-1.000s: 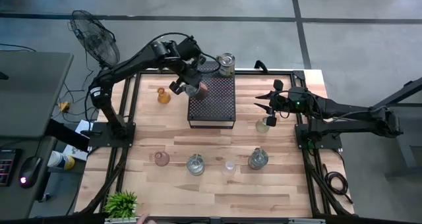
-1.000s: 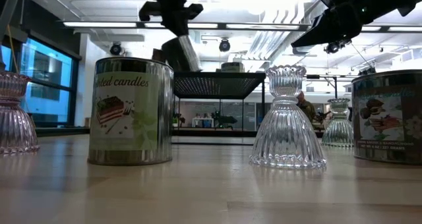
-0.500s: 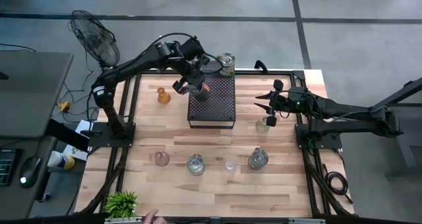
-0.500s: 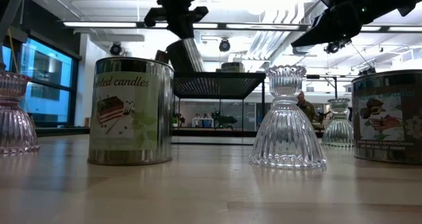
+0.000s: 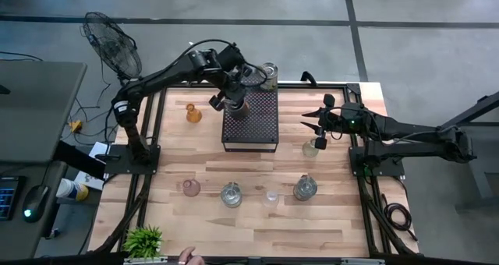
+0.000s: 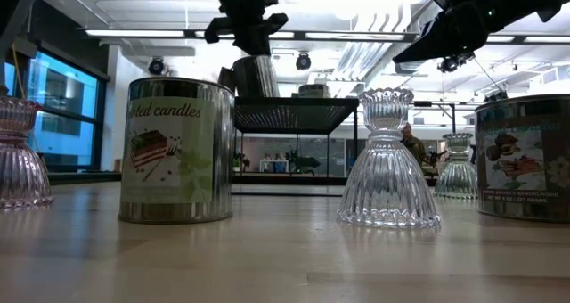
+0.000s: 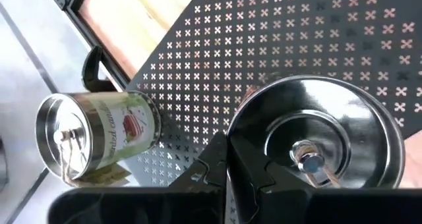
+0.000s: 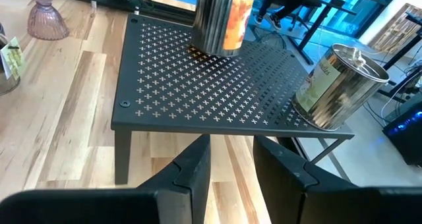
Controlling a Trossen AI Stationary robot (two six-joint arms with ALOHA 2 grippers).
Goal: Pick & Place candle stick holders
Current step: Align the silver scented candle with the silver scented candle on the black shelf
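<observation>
My left gripper (image 5: 231,93) is shut on a silver candle tin (image 6: 256,76) over the far left part of the black perforated tray (image 5: 253,128). A second tin (image 7: 99,135) stands on the tray's far corner. My right gripper (image 8: 231,161) hangs open to the right of the tray, with nothing between its fingers. Glass candle stick holders stand on the table: an amber one (image 5: 192,113), a pinkish one (image 5: 190,188), a clear ribbed one (image 6: 387,160) and another clear one (image 5: 311,147). My left gripper holds the tin by the rim (image 7: 241,128) of its lidded top. One finger looks to be inside the rim and one outside. The fingers slant down from above. The tin hangs upright below them, its bottom at the tray's surface; whether it touches I cannot tell.
Two more candle tins (image 5: 231,195) (image 5: 304,188) stand in the near row with the holders. A green plant (image 5: 143,240) sits at the near left corner, and a person's hand (image 5: 187,257) shows at the near edge. A fan (image 5: 113,43) stands off the table's far left.
My left gripper has carried the tin toward the table's right edge, farther over the tray, and a little down. The tin, tilted before, now hangs upright.
</observation>
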